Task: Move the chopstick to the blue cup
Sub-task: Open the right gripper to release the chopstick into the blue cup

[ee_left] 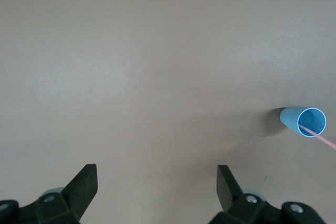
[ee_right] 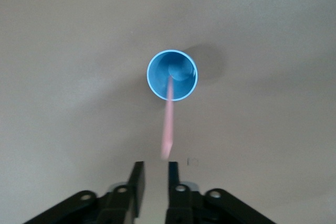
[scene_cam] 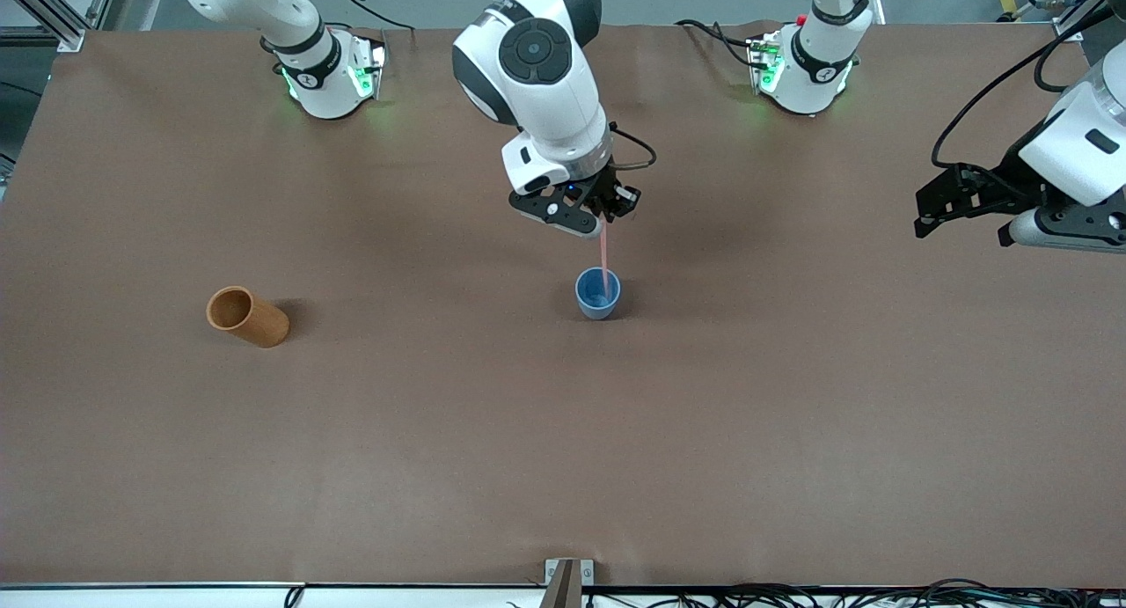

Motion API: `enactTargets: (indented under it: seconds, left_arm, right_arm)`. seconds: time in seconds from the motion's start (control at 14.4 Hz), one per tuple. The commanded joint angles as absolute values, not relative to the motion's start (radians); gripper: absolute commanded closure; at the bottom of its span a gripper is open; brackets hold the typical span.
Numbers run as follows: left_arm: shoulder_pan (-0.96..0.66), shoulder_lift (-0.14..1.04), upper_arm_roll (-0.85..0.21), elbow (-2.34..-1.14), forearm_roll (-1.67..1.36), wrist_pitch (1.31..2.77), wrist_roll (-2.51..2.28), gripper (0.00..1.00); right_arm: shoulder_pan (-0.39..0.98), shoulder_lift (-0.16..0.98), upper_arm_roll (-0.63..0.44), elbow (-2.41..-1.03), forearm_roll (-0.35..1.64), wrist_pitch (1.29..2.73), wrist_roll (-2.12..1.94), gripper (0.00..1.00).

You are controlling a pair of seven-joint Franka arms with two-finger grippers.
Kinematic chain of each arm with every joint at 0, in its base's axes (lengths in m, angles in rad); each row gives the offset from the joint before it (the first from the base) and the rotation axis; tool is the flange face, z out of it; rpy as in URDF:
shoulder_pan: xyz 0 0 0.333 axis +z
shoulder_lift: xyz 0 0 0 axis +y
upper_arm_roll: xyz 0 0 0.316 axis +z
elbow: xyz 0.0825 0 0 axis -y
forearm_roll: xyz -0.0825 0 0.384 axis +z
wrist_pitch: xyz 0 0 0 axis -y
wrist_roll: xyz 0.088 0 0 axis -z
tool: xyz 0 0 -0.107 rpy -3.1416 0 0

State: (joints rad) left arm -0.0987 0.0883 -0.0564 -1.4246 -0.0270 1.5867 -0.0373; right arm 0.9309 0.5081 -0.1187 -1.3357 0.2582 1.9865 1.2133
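1. The right wrist view shows what the front view hides: the right gripper (ee_right: 153,174) has its fingers narrowly parted, and the thin pink chopstick (ee_right: 168,124) stands free of them, its lower end inside the small round blue cup (ee_right: 172,75).
2. Seen from the front, that cup (scene_cam: 598,293) sits mid-table, the gripper (scene_cam: 603,223) directly over it.
3. The left gripper (ee_left: 157,184) waits wide open, empty, toward its own end.
4. An orange-brown cylindrical cup (scene_cam: 247,317) stands upright at nine o'clock from the blue one on the brown tabletop (scene_cam: 563,450).

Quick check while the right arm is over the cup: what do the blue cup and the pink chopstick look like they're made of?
Blue cup: likely plastic, with a matte, even blue colour and a thin, clean rim. Chopstick: standing in the cup, plain pale pink with no grain visible, possibly plastic or painted wood; I cannot tell which.
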Motion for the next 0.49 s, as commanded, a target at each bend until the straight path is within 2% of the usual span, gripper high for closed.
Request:
enactTargets:
  seconds: [0.0, 0.28, 0.42]
  left_arm:
    - [-0.091, 0.078, -0.057, -1.419, -0.043, 1.566, -0.023, 0.0]
    - [-0.091, 0.081, -0.057, -1.417, -0.041, 1.566, -0.025, 0.0]
    - [-0.091, 0.081, -0.057, -1.416, -0.043, 1.566, -0.034, 0.0]
  right_arm:
    - [0.928, 0.491, -0.127, -1.355, 0.245, 1.994, 1.22, 0.3]
    - [0.861, 0.396, -0.13, -1.358, 0.165, 1.907, 1.206, 0.06]
    - [0.809, 0.329, -0.129, -1.362, 0.103, 1.803, 1.137, 0.0]
